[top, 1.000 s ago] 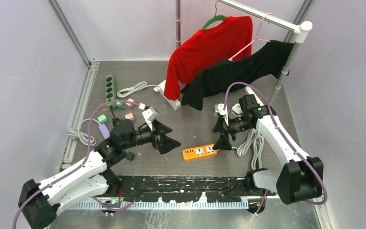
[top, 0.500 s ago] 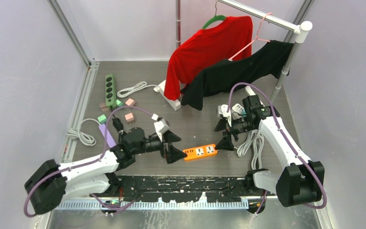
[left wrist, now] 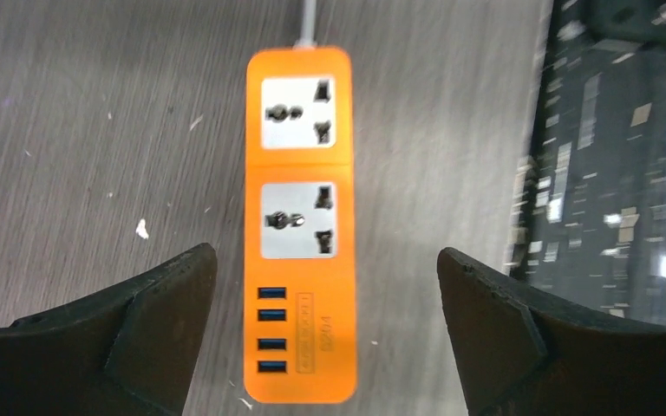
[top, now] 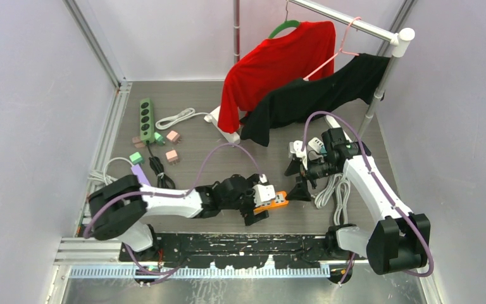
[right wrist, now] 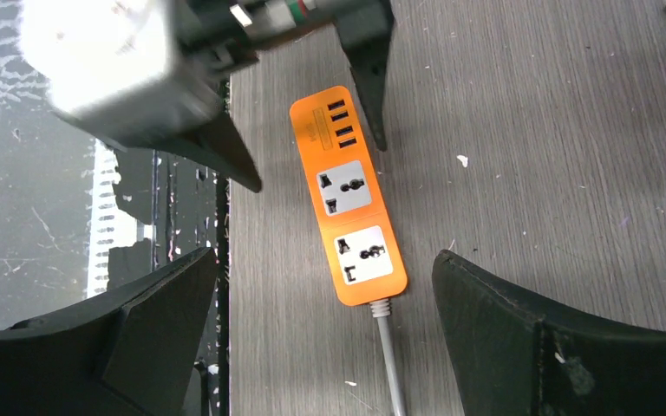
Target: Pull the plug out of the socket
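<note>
At the near edge, the left gripper [left wrist: 323,260] is spread wide over the grey table [top: 190,95]. Its dark fingers [left wrist: 152,303] stand on either side of the orange power strip [left wrist: 299,225] at its USB end, clear of both flanks. The strip lies flat just beyond the black base plate [top: 228,244]. It is a rounded orange slab with two white-faced universal sockets in a row, four small blue USB ports stacked at one end, and faint lettering beside them (too soft to read). A grey cable [right wrist: 386,347] leaves the opposite end.

Just past that cabled end, the right gripper [right wrist: 323,260] hovers above the strip, likewise gaping, holding nothing. A loose coil of white cord [top: 335,190] lies beside it on the table.

Farther back sit a green power strip [top: 145,115] and a few pink and green adapters [top: 172,155]. A red garment [top: 278,63] and a black garment [top: 316,95] hang on the rack.
</note>
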{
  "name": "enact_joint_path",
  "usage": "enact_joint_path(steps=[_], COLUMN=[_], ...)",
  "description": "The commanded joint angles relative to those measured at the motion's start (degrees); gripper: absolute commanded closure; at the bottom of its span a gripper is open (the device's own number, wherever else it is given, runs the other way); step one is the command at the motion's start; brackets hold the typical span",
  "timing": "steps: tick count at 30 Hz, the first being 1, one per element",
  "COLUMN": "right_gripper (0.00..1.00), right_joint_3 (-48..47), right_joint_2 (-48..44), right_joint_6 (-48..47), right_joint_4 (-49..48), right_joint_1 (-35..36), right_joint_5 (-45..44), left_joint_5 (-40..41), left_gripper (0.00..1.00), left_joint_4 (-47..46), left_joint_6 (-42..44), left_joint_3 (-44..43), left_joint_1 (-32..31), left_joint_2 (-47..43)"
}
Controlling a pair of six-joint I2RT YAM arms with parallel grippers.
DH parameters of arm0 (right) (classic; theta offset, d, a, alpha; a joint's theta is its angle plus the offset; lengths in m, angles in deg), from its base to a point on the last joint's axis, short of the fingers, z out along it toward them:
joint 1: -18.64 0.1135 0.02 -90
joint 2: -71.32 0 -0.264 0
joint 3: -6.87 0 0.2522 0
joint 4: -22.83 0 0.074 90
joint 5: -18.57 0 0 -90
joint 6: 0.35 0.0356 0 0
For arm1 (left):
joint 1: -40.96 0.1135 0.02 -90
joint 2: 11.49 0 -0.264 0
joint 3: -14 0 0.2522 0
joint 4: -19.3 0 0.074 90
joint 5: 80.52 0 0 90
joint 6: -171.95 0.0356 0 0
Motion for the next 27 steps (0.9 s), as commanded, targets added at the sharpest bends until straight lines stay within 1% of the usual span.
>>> enact_joint_path(steps=[1, 4, 8, 12, 15, 16, 18, 19, 20, 22, 27], right_gripper=[0.00, 0.01, 0.01, 0.00, 0.00, 0.01, 0.00, 0.01, 0.00, 0.00, 0.01], right_joint_3=[0.27, 0.27, 0.28, 0.27, 0.26, 0.22, 0.18, 0.18, 0.12, -0.05, -0.39], right_joint_2=[-1.30, -1.31, -1.49, -1.64, -1.66, -1.73, -1.69, -1.74, -1.79, -1.87, -2.16], right_joint_6=[-1.78, -1.97, -2.29, -2.62, -2.82, -2.83, -2.85, -2.92, -2.93, -2.93, -3.00], right_joint_4=[0.31, 0.48, 0.69, 0.96, 1.10, 1.14, 1.22, 1.23, 1.28, 1.44, 1.82], right_joint_1=[-0.26, -0.25, -0.26, -0.24, -0.19, -0.25, -0.19, -0.19, -0.23, -0.22, -0.19], right_joint_5=[2.00, 2.05, 2.04, 2.02, 2.09, 2.15, 2.16, 2.11, 2.11, 2.28, 2.60], left_joint_5=[5.39, 4.18, 1.76, -1.23, -1.82, -1.94, -2.02, -1.81, -1.22, 1.30, 11.23], left_gripper=[0.06, 0.12, 0.26, 0.43, 0.50, 0.56, 0.82, 0.94, 0.99, 1.00, 1.00], left_joint_4=[4.55, 7.40, 9.07, 9.09, 9.15, 9.20, 9.56, 9.60, 9.49, 8.79, 5.70], left_joint_6=[6.23, 5.70, 4.35, 2.61, 1.65, 1.39, 1.06, 0.77, 0.63, 0.55, -0.52], left_joint_3=[-5.69, -9.39, -11.74, -11.49, -11.19, -10.94, -10.45, -9.96, -9.16, -6.70, 2.02], left_joint_1=[-0.05, 0.27, 0.99, 2.19, 2.92, 3.10, 3.53, 3.79, 4.06, 4.54, 5.67], left_joint_2=[6.71, 10.40, 12.90, 13.84, 14.09, 14.05, 13.33, 12.54, 11.44, 7.89, -3.63])
